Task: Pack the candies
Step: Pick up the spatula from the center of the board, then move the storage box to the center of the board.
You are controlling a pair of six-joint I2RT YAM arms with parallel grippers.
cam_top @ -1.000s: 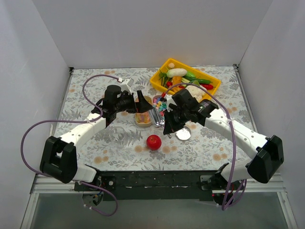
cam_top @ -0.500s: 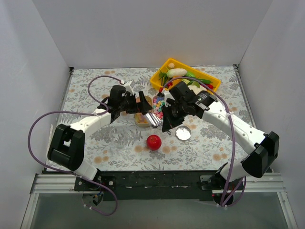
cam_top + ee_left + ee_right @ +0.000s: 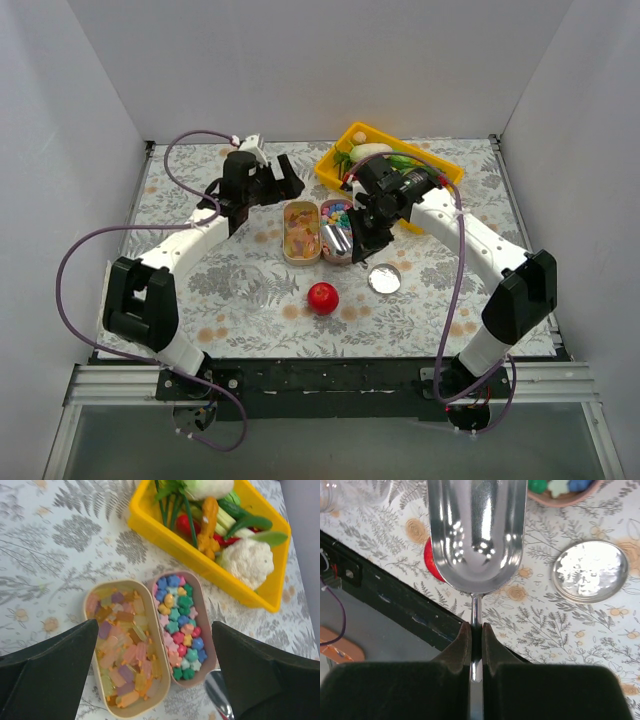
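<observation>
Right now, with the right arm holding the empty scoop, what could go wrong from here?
1. The right gripper pinches only the thin handle of the scoop, so it may twist when dug in.
2. The gummies and star candies lie side by side, and a sloppy sweep could mix them.
3. The loose red ball near the scoop could get knocked.

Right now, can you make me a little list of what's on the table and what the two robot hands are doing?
left gripper: open, holding nothing
right gripper: shut on the handle of a metal scoop
scoop: looks empty
gummy candies: in the tan dish
star candies: in the pink dish, right beside the tan one
yellow bin: holds toy vegetables
red ball: loose, in front of the dishes
metal lid: lying flat
</observation>
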